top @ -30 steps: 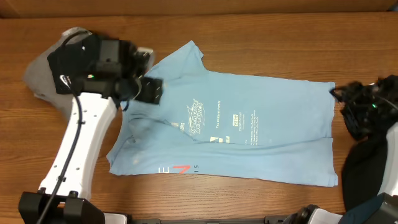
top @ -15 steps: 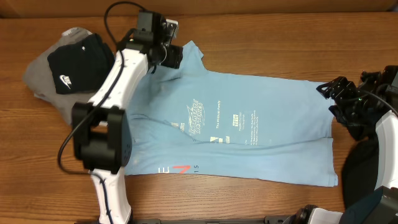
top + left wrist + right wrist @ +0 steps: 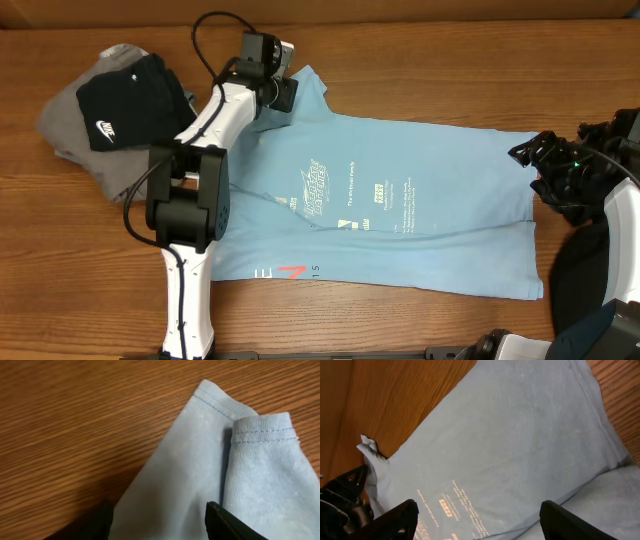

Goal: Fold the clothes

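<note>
Now the left claw (image 3: 284,94) has swung outward and arrived at the far sleeve (image 3: 308,84) of the light blue T-shirt (image 3: 420,210), which lies partly folded on the surface (image 3: 450,60). Its jaws have narrowed but are not clenched. In the wrist view the sleeve's stitched hem lies just ahead of the tips and cloth runs between them. The right claw (image 3: 528,166), released and wide, has edged up to the shirt's bottom hem, with blue cloth directly beneath it. Both are probably setting up the next fold. The Nike pile (image 3: 115,110) sits well off to the left claw's side, untouched.
</note>
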